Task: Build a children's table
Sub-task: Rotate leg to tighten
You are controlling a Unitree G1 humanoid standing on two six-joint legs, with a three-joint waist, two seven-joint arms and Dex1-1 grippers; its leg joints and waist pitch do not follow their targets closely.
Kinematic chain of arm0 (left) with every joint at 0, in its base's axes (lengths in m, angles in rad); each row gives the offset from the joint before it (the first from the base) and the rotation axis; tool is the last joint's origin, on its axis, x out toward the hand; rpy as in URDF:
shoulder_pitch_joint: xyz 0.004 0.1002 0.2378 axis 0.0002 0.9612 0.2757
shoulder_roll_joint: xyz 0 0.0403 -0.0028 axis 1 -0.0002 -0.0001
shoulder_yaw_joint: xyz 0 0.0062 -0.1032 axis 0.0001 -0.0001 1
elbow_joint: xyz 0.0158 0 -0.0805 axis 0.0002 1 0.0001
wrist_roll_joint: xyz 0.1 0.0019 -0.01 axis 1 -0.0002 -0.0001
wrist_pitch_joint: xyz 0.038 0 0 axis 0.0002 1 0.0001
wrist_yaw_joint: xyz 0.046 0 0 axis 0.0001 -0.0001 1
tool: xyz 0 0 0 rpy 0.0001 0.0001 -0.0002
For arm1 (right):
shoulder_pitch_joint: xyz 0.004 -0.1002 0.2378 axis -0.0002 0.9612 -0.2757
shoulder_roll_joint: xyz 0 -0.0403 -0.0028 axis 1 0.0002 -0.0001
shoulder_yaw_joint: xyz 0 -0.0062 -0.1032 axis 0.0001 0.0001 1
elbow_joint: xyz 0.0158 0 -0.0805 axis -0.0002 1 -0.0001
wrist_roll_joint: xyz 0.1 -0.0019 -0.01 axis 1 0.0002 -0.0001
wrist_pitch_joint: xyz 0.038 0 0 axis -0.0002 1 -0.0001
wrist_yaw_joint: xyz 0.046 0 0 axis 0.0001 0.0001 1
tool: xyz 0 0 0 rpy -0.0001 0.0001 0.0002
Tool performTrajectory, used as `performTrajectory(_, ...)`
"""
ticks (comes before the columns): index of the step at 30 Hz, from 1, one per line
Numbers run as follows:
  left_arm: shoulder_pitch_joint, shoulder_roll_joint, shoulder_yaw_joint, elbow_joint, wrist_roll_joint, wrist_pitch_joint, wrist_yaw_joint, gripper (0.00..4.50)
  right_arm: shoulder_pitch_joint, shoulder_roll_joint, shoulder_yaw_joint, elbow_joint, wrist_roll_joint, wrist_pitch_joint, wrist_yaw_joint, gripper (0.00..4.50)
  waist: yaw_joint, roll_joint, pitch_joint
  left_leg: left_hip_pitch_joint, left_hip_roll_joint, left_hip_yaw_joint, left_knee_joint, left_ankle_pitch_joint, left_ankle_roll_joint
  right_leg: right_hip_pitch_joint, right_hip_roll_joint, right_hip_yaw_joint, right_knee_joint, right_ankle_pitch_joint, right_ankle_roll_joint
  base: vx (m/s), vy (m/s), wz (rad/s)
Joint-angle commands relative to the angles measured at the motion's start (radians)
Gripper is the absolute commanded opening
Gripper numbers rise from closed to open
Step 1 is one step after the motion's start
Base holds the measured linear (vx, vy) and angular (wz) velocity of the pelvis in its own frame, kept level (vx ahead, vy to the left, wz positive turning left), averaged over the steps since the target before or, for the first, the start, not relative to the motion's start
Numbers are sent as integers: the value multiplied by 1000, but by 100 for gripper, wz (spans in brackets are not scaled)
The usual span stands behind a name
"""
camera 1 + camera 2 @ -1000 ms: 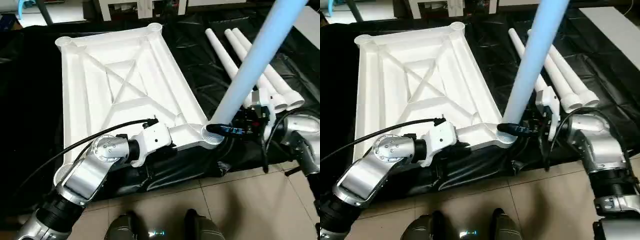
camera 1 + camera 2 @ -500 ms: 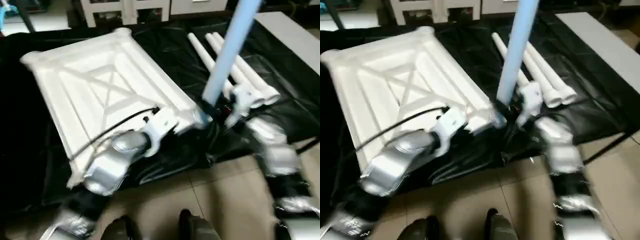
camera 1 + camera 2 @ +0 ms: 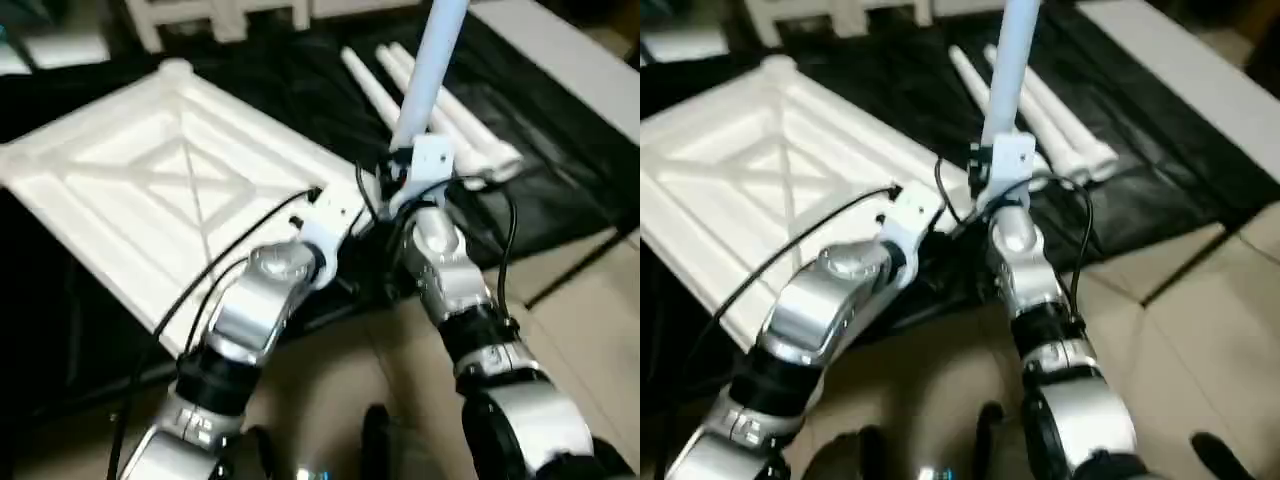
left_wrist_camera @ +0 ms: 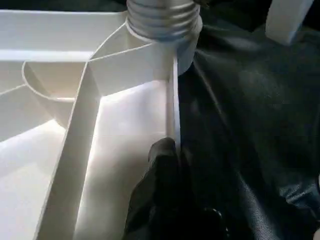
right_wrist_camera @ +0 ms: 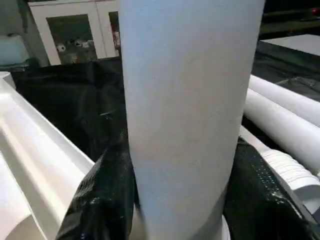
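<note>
Nearest me, my left hand is pinched on the side wall of the upside-down table top, steadying it on the black sheet. Just beyond, my right hand clamps the upright leg at its corner socket. I judge seating it comes next. Spare legs lie farther off.

A crinkled black sheet is covering the work area, catching soft glare from overhead light. Beige floor tiles with dark grout lines are running along the sheet's near edge. White cabinet furniture with glass-fronted doors is standing just beyond the sheet's far edge, and a pale flat panel is lying along the sheet's right side.
</note>
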Motion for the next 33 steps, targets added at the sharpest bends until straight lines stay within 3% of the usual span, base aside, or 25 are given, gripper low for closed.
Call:
performTrajectory(1,5,-1,-9,-49,-29,22,-22,0,14,-26,-17,70,-5,31,13,191,-10,-16,-59,62,-15,2,-49,-547,16,22,-20,-35,-159,-771,37,0,0,0)
performTrajectory(2,5,6,-7,-49,-31,20,-25,0,14,-34,-3,63,-13,25,39,191,-12,-5,-60,50,-12,0,-48,-500,27,43,-28,-51,-168,-803,70,0,0,0)
performTrajectory(3,6,11,-4,-50,-32,18,-29,0,13,-38,7,59,-13,6,79,191,-17,26,-57,-12,46,-27,-102,-585,33,110,-21,-63,-88,-661,84,0,0,0)
performTrajectory(4,7,19,1,-48,-35,11,-37,0,24,-57,34,34,-37,-3,106,191,15,50,-57,-70,95,-48,-159,-711,21,163,-15,-4,113,-431,29,40,1,-22)
performTrajectory(5,7,24,4,-46,-36,7,-42,0,32,-65,45,19,-42,-5,130,191,39,45,-56,10,95,-22,-178,-747,33,58,-2,58,89,-162,-39,93,-34,11)
performTrajectory(6,7,35,9,-38,-37,-4,-49,0,49,-75,52,-14,-25,0,198,247,8,-14,-66,44,10,-15,-86,-619,1,25,-41,64,-41,-500,-83,111,-87,1)
performTrajectory(7,7,36,10,-36,-37,-5,-50,0,51,-78,54,-18,-26,0,203,247,41,-22,-92,-13,-5,3,-68,-274,20,78,-66,96,-49,-605,-67,88,-90,13)
performTrajectory(8,6,39,11,-33,-38,-7,-50,0,54,-83,58,-22,-31,-4,206,260,48,-25,-97,-23,1,2,-70,-151,46,79,-69,103,-42,-542,-78,38,-93,-8)
performTrajectory(9,5,41,12,-31,-39,-9,-51,0,58,-90,62,-29,-32,-5,218,260,53,-11,-96,-18,4,6,-70,-7,74,69,-49,90,-31,-405,-127,40,-75,11)
performTrajectory(10,5,44,11,-30,-42,-10,-51,0,59,-93,62,-30,-32,-8,230,266,54,-1,-105,-8,13,13,-62,59,102,62,-43,91,-14,-242,-199,40,-75,11)
performTrajectory(11,4,47,9,-29,-42,-15,-53,0,62,-97,64,-38,-29,-6,248,266,52,1,-108,-18,15,13,-60,77,119,68,-38,90,-3,-165,-228,0,0,0)
performTrajectory(12,3,57,1,-28,-44,-26,-61,0,66,-107,68,-57,-29,-6,274,286,56,9,-114,-35,20,12,-60,73,130,76,-28,85,11,-60,-261,0,0,0)
performTrajectory(14,4,65,-4,-27,-45,-33,-65,0,71,-115,72,-79,-26,-3,298,305,53,15,-111,-30,28,14,-63,-16,127,67,-15,84,12,-27,-289,0,0,0)
performTrajectory(15,6,73,-8,-25,-44,-44,-68,0,82,-127,81,-117,-22,5,325,304,53,16,-113,-26,31,16,-64,-49,123,69,-12,83,11,-27,-297,0,0,0)
performTrajectory(17,9,83,-14,-22,-42,-62,-76,0,96,-139,88,-160,-13,21,361,317,53,14,-111,-27,34,17,-69,-61,122,70,-10,82,9,-22,-293,0,0,0)
performTrajectory(18,11,92,-15,-19,-38,-75,-78,0,115,-153,96,-206,-12,38,385,340,52,11,-108,-26,35,19,-71,-79,118,68,-11,83,6,-41,-290,0,0,0)
performTrajectory(21,23,119,-25,-10,-28,-136,-92,0,187,-189,106,-360,3,92,419,349,58,5,-102,-16,36,28,-76,-123,101,62,-8,96,-6,-118,-254,0,0,0)
performTrajectory(22,26,124,-26,-9,-28,-146,-94,0,201,-195,106,-388,3,100,420,355,57,4,-106,-18,36,31,-76,-120,97,61,-10,99,-3,-127,-250,0,0,0)
performTrajectory(24,35,140,-26,-4,-24,-176,-97,0,255,-217,108,-490,37,132,458,381,59,3,-104,-16,36,34,-77,-123,96,59,-8,102,-7,-145,-230,0,0,0)
performTrajectory(25,40,149,-23,0,-24,-196,-98,0,286,-230,102,-547,56,145,473,388,58,10,-106,-14,39,34,-78,-128,94,55,-9,102,-7,-155,-230,0,0,0)
performTrajectory(27,54,176,-25,14,-22,-270,-113,0,363,-269,86,-685,96,173,509,388,62,8,-106,-17,38,33,-79,-119,95,60,-8,104,-9,-149,-210,0,0,0)
performTrajectory(28,59,195,-34,24,-11,-305,-118,0,391,-284,77,-735,106,182,514,388,61,12,-108,-17,38,34,-79,-116,97,58,-8,103,-8,-141,-209,0,0,0)
performTrajectory(29,62,207,-41,31,-3,-326,-120,0,407,-291,71,-767,111,194,517,388,59,7,-105,-20,36,32,-81,-119,100,59,-6,102,-13,-148,-203,0,0,0)
performTrajectory(30,61,220,-42,49,6,-346,-117,0,434,-297,63,-818,126,211,518,388,59,9,-106,-23,34,32,-82,-119,95,63,-7,102,-12,-165,-196,0,0,0)
performTrajectory(33,40,241,-22,111,18,-397,-96,0,533,-316,54,-975,167,281,522,388,58,7,-100,-17,34,36,-86,-178,70,52,-9,106,-26,-286,-168,0,0,0)
